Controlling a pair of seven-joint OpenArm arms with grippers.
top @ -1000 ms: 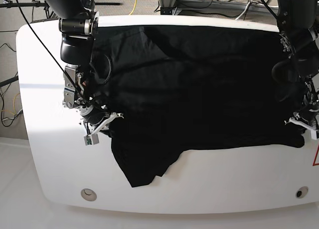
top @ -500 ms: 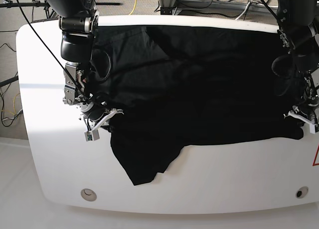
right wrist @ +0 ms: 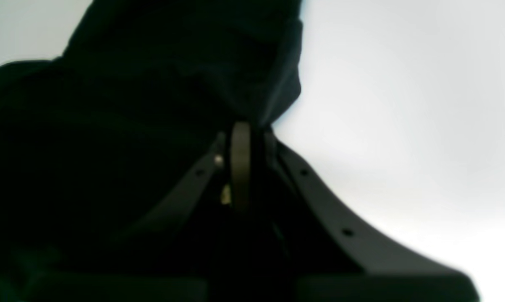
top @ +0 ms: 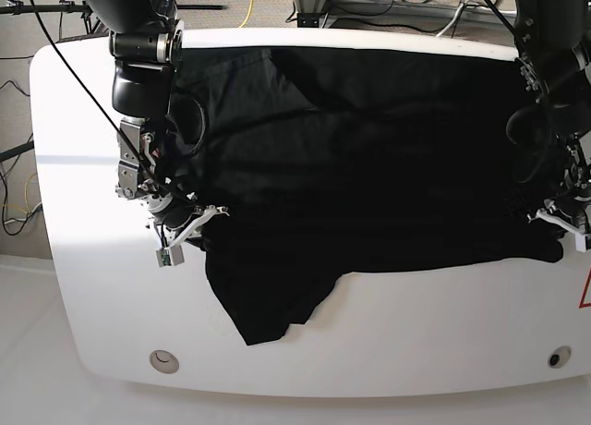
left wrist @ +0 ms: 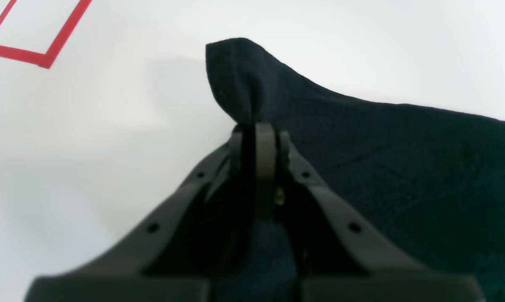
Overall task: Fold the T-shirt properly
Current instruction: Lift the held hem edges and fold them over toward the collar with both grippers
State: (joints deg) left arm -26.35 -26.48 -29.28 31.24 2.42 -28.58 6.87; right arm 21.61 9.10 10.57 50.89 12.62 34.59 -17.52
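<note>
The black T-shirt (top: 369,157) lies spread across the white table (top: 434,333), one sleeve (top: 268,305) hanging toward the front edge. No print shows on it. In the base view my left gripper (top: 554,224) is at the shirt's right edge, shut on a pinch of black cloth (left wrist: 239,84) that stands up past the fingertips in the left wrist view (left wrist: 258,126). My right gripper (top: 199,220) is at the shirt's left edge, shut on the dark fabric (right wrist: 185,84), which bunches over its closed fingers (right wrist: 240,138).
A red taped outline (left wrist: 38,37) marks the table beside my left gripper, and its corner shows at the right edge (top: 585,291). Two round holes (top: 164,358) (top: 555,358) sit near the table's front. Cables and stands crowd the floor behind the table (top: 369,0).
Both grippers stay shut on the shirt's edges and have shifted only slightly; the cloth's front edge has barely moved.
</note>
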